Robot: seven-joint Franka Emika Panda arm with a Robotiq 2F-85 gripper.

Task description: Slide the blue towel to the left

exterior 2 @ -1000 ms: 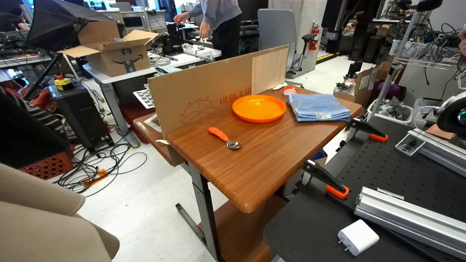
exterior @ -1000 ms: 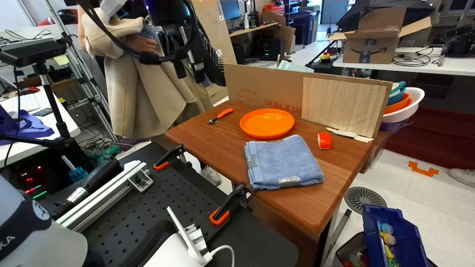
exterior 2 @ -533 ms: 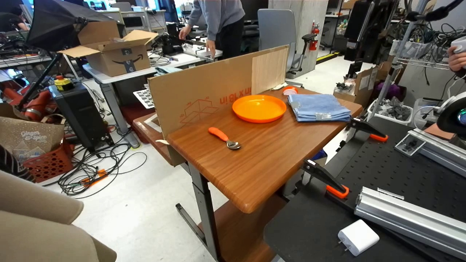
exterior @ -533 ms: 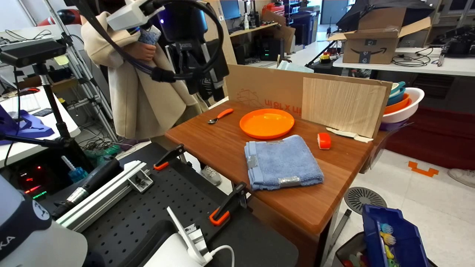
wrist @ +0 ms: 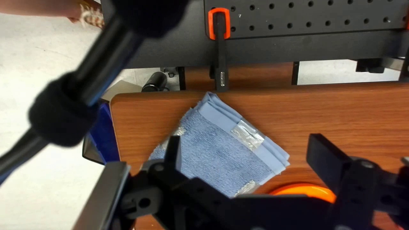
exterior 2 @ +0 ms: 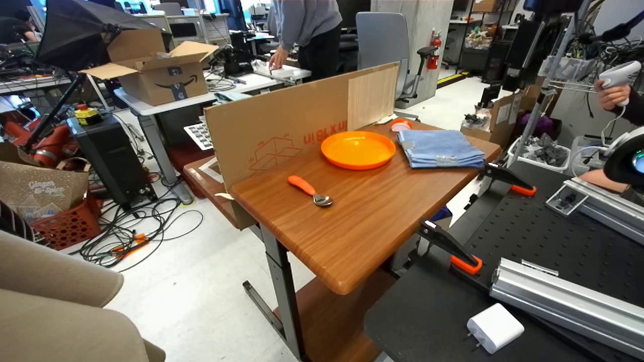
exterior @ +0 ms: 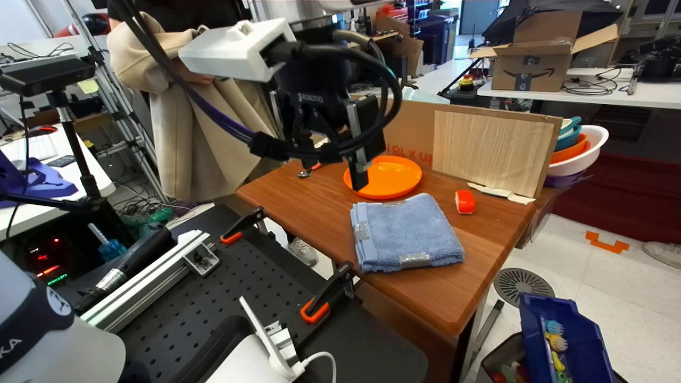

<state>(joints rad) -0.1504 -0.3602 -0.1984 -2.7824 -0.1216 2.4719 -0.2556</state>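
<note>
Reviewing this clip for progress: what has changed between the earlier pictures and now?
In an exterior view, the hand has moved right and down in the picture, now partly hiding the plate and spoon. In the wrist view its jaws stand apart, with nothing held. A white controller has come further in from the right edge of an exterior view. The blue towel, plate and spoon stayed put.
</note>
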